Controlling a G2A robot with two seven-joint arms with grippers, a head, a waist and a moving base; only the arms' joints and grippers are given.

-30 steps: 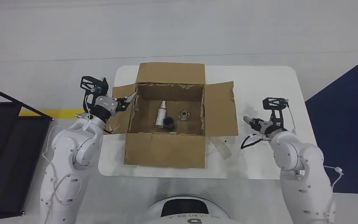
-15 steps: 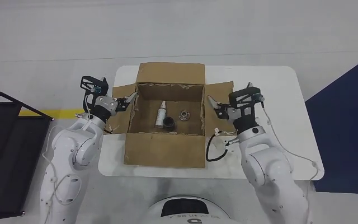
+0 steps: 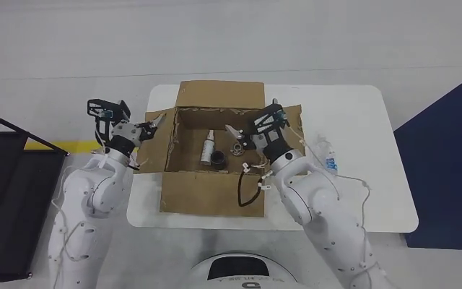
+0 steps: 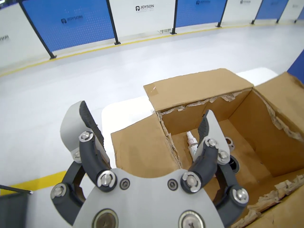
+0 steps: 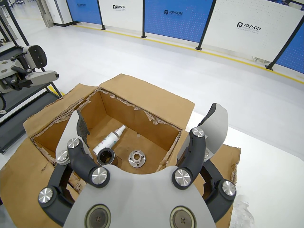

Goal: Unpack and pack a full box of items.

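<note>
An open cardboard box (image 3: 211, 193) stands on the left half of the white table (image 3: 361, 115). On its floor lie a white spray bottle (image 3: 208, 149), a metal flange (image 3: 237, 149) and a black cylinder (image 3: 219, 163). My right gripper (image 3: 242, 136) hangs open above the box's right side. In its wrist view the open gripper (image 5: 147, 117) frames the spray bottle (image 5: 109, 140), black cylinder (image 5: 106, 156) and flange (image 5: 137, 159). My left gripper (image 3: 150, 128) is open over the box's left flap. Its wrist view shows the gripper (image 4: 144, 117) empty, with the spray bottle (image 4: 192, 143) beyond.
A clear plastic bottle (image 3: 328, 155) lies on the table right of the box, also at the edge of the right wrist view (image 5: 242, 212). All box flaps are folded outward. A dark cart (image 3: 22, 180) stands left of the table. The table's right half has free room.
My right arm has swung left from the table's right part to above the box's right side. My left gripper has drawn back a little to the left.
</note>
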